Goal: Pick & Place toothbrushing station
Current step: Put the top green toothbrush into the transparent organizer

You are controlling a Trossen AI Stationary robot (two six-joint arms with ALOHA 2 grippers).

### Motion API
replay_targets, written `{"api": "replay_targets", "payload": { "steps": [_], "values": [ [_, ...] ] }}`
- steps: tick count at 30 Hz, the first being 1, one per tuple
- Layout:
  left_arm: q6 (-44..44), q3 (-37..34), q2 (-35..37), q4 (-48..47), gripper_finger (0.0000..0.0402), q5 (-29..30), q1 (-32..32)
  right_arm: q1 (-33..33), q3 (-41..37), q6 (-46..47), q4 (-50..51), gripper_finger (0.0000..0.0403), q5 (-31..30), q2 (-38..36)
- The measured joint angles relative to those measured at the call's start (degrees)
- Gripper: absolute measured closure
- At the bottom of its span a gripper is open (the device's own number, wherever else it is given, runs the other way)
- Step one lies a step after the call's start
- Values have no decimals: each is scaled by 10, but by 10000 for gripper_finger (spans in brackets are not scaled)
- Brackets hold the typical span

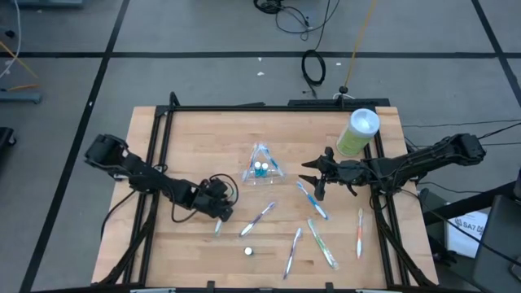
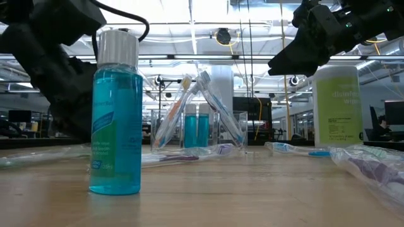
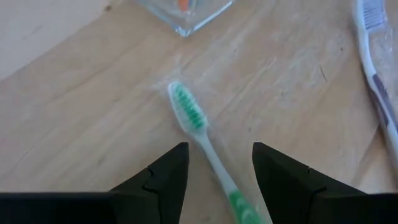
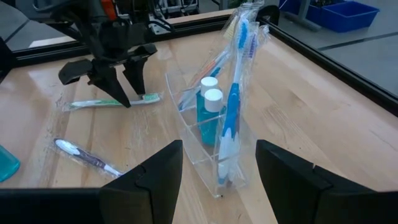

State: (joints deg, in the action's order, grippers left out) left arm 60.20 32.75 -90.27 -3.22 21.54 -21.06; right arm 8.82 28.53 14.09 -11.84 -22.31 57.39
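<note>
A clear plastic holder [image 1: 262, 169] stands mid-table with several wrapped toothbrushes and two small blue bottles with white caps [image 4: 209, 106] in it. A green-bristled toothbrush [image 3: 189, 118] lies flat on the table. My left gripper [image 3: 217, 171] is open and points down over it, one finger on each side of its handle; it also shows in the right wrist view [image 4: 127, 92]. My right gripper [image 4: 217, 168] is open and empty, level, to the right of the holder [image 4: 211, 143] and facing it.
Several more toothbrushes [image 1: 312, 200] lie loose on the near right half of the table. A small blue bottle [image 2: 115, 113] stands near the front edge [image 1: 248, 251]. A tall light-green canister [image 1: 358, 132] stands at the far right.
</note>
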Motion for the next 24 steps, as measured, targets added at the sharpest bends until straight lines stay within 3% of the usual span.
{"api": "replay_targets", "payload": {
  "steps": [6,19,24],
  "values": [
    [-9,0,0,-4,229,0,0,0,0,0,0,206,0,0],
    [12,-2,7,-31,386,4,-3,0,0,-3,0,206,0,0],
    [51,-3,42,-75,385,-19,-5,0,0,-3,0,206,0,0]
  ]
}}
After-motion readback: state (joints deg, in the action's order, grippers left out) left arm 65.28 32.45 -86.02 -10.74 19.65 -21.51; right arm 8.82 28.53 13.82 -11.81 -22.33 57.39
